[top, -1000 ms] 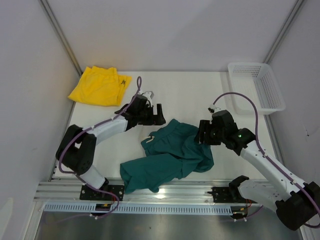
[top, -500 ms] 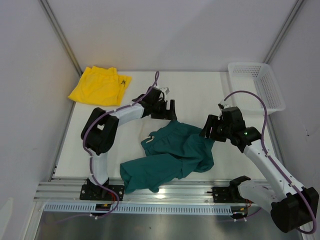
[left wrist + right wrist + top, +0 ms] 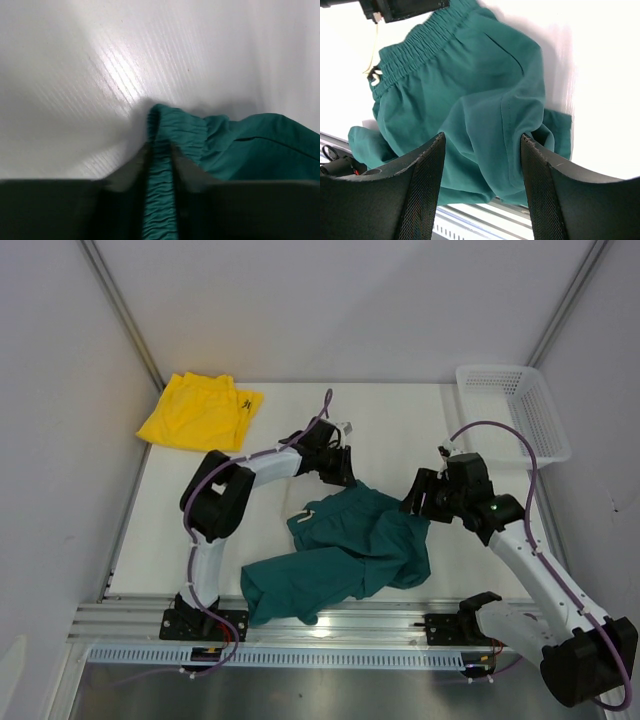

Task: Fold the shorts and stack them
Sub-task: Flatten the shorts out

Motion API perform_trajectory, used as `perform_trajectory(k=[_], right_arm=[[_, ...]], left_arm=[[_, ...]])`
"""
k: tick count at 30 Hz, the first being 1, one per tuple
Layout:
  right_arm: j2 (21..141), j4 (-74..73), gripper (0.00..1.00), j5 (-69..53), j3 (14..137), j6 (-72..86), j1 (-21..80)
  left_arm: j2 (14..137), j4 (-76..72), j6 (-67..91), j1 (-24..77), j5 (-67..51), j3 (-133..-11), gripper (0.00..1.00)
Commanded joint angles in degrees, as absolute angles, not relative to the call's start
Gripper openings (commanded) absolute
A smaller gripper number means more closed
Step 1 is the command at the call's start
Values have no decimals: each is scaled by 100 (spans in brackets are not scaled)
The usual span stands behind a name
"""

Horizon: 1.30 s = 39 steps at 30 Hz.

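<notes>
The dark teal shorts (image 3: pixel 345 550) lie crumpled on the table's near middle. My left gripper (image 3: pixel 345 476) is at their far edge, and in the left wrist view (image 3: pixel 160 165) its fingers are shut on the gathered elastic waistband (image 3: pixel 165 127). At the shorts' right edge my right gripper (image 3: pixel 412 505) hovers well above the teal fabric (image 3: pixel 470 100), and in the right wrist view (image 3: pixel 482 142) its jaws stand open with nothing pinched between them. The yellow shorts (image 3: pixel 198 412) lie folded at the far left corner.
A white mesh basket (image 3: pixel 513 412) stands at the far right corner. The metal rail (image 3: pixel 320 625) runs along the near edge of the table, with both arm bases on it. White walls close in on three sides.
My left arm has swung right to the teal waistband and its fingers have closed on it. The right gripper has shifted slightly right and up.
</notes>
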State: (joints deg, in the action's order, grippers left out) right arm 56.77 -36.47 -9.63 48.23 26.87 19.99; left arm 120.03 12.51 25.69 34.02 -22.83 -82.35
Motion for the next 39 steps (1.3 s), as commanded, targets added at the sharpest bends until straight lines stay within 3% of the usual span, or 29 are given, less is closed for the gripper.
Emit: perform_trajectory(k=[1, 3, 13, 22, 24, 25, 27, 31, 34, 39], right_arm=[[5537, -3437, 63, -1063, 4790, 2637, 1969], [5546, -3419, 63, -1081, 4711, 2628, 1969], [5704, -2945, 61, -1432, 4246, 2768, 2030], [6213, -2444, 62, -1345, 4113, 2927, 2382], [6319, -2391, 62, -1318, 4174, 2918, 2434], [6389, -2373, 62, -1327, 4201, 2935, 2443], [6416, -2312, 62, -1310, 4219, 2944, 2504], [6425, -2285, 62, -1301, 4228, 2997, 2531], [6399, -2303, 62, -1292, 4228, 2997, 2531], [6354, -2364, 63, -1266, 4245, 2971, 2531]], left_arm=[[12050, 994, 2768, 3410, -2513, -8534, 18], [11971, 1002, 2795, 3375, -2488, -8656, 0], [10144, 1230, 2742, 2444, -2382, -8587, 0], [8983, 1178, 3006, 2382, -1961, -7313, 0], [9087, 1134, 2945, 2382, -2073, -7216, 7], [9201, 1169, 2927, 2382, -2205, -7251, 17], [9623, 1187, 2918, 2408, -2477, -7374, 24], [10115, 1160, 2900, 2513, -2374, -7575, 50], [10502, 1160, 2900, 2531, -2434, -7716, 59], [11179, 1160, 2874, 2584, -2689, -7980, 62]])
